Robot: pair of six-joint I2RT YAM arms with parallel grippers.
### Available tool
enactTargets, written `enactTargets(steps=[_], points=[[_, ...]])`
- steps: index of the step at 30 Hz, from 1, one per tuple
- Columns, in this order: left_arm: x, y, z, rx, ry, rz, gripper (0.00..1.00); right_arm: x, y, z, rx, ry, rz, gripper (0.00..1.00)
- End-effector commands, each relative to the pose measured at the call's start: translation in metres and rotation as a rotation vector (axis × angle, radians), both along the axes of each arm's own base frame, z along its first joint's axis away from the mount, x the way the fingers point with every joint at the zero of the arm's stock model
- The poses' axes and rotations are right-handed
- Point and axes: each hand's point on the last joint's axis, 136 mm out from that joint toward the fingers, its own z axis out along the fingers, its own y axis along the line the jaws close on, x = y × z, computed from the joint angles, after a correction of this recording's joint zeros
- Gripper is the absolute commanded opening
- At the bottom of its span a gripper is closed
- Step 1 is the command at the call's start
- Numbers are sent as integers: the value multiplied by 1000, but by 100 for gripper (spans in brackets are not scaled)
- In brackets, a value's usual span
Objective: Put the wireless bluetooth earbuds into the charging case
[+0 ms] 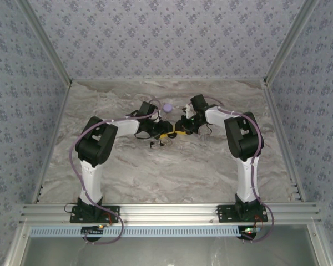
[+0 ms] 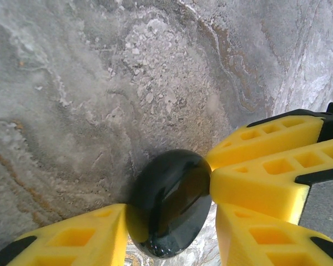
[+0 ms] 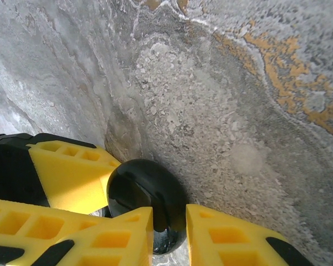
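From above, the two arms fold inward and their yellow tips meet near the middle of the grey-veined marble surface [image 1: 155, 177], with the left tool [image 1: 164, 133] and right tool [image 1: 181, 129] nose to nose. A pale lilac round disc [image 1: 167, 106] lies just beyond them, apart from both. What they grip is hidden there — the wrist cameras show it.

In the left wrist view the small round glossy black charging case [image 2: 169, 205] is held on edge between the left tool's [image 2: 171, 221] ribbed yellow plastic fingers, which pinch it from either side. The other tool's two fingers come in from the right and touch its rim. In the right wrist view the right tool [image 3: 169, 224] is nearly pressed together, pinching the case's [image 3: 147, 191] thin edge.

Two small black earbuds lie just in front of the left tool, with bare surface around — out to the patterned walls [image 1: 166, 39] and the near aluminium rail [image 1: 172, 210].
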Motion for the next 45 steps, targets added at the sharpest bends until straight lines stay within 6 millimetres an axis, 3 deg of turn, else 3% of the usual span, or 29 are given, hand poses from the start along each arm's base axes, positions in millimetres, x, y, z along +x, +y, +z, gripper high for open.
enactTargets(steps=[1, 7, 34, 45], points=[[-8, -16, -7, -44, 9, -42, 43, -15, 0, -16, 1, 74, 4, 23], [-7, -17, -4, -70, -2, -27, 37, -15, -2, -15, 16, 81, -3, 22], [-5, -20, 5, -131, -25, 9, 39, -15, -3, -1, 108, 74, -14, 32], [-7, -20, 4, -131, -20, 12, 38, -14, 2, 8, 167, 71, -8, 30]])
